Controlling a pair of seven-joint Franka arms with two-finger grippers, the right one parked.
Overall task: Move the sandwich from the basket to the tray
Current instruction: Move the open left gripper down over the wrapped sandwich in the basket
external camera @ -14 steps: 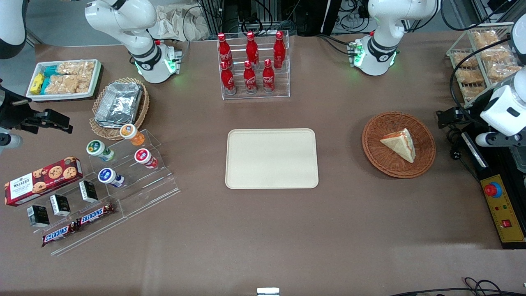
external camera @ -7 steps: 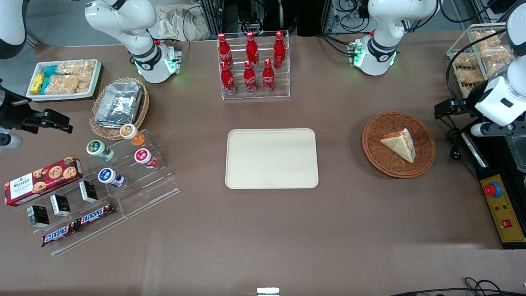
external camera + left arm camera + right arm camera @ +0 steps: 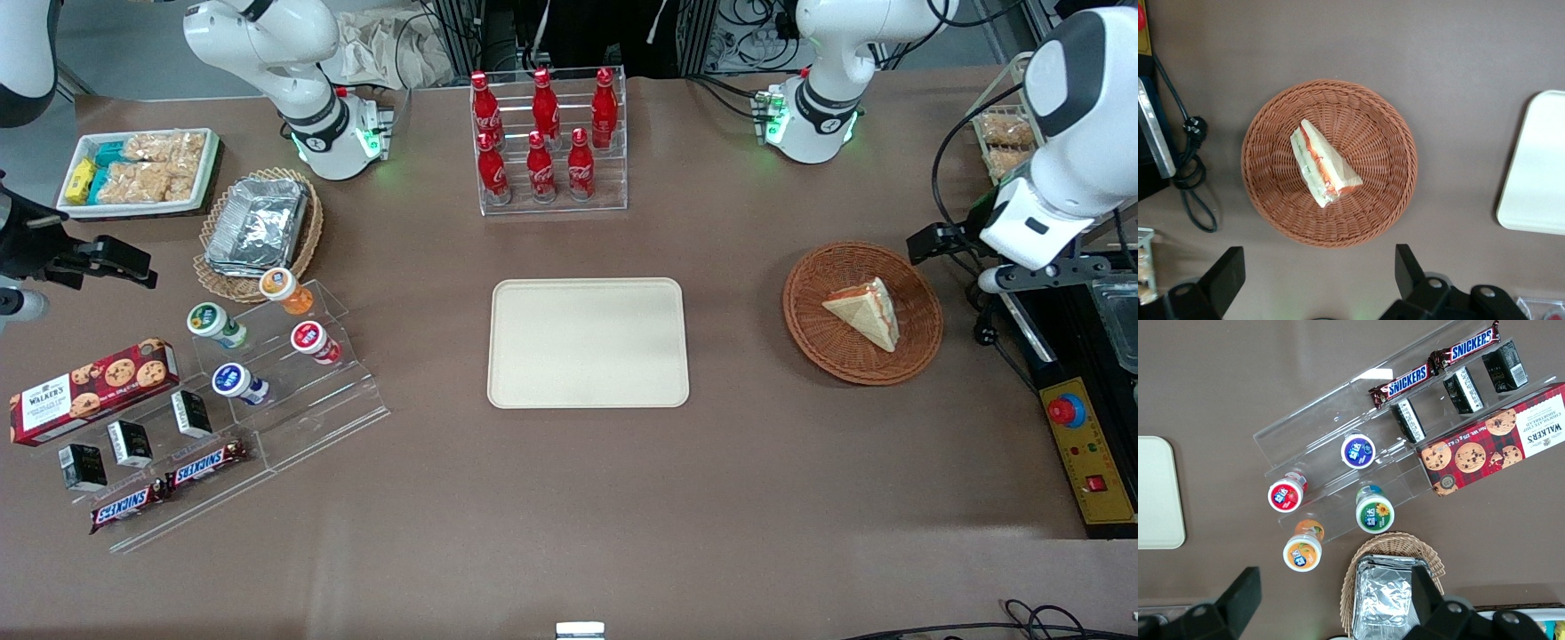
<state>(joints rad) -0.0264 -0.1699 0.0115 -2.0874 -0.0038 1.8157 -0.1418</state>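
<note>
One sandwich (image 3: 864,311) lies in the basket (image 3: 813,329); gripper (image 3: 1315,283) hovers above, fingers (image 3: 1228,277) spread wide, holding nothing, tray (image 3: 588,343) bare

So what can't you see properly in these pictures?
- Hand: open, above the table near the basket; the front view hides its fingers under the arm.
- Sandwich: its underside is hidden against the basket.
- Tray: the wrist view's edge cuts it off.

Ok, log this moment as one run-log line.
phase: approach | claw: open, above basket edge, empty | sandwich: in basket, untouched | tray: bare
</note>
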